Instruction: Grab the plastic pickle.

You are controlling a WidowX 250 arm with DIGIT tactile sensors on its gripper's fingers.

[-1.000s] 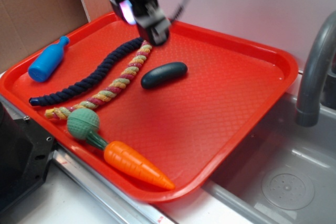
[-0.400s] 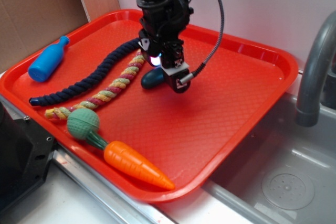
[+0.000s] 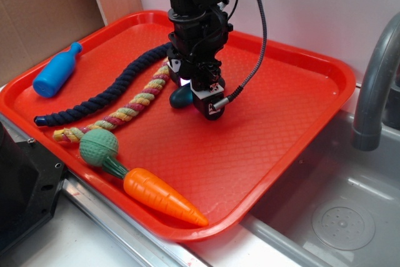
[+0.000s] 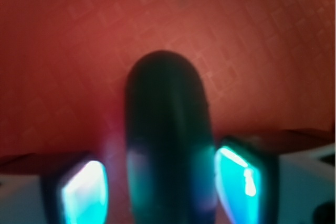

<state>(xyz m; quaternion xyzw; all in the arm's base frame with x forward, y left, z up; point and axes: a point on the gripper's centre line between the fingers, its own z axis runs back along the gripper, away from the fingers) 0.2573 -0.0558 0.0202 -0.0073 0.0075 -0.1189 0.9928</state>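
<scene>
From my wrist view the plastic pickle point(image 4: 167, 140) fills the frame: dark green, nearly black, smooth and glossy, with a rounded end, lying on the red tray point(image 3: 275, 129) between the two glowing cyan fingers point(image 4: 239, 174). I read the gripper point(image 3: 199, 99) as spread, one finger on each side of the pickle with a sliver of tray showing on the left; on the right I can't tell whether it touches. In the exterior view only the pickle's dark end shows beside the striped rope point(image 3: 125, 112), mid-tray under the arm.
</scene>
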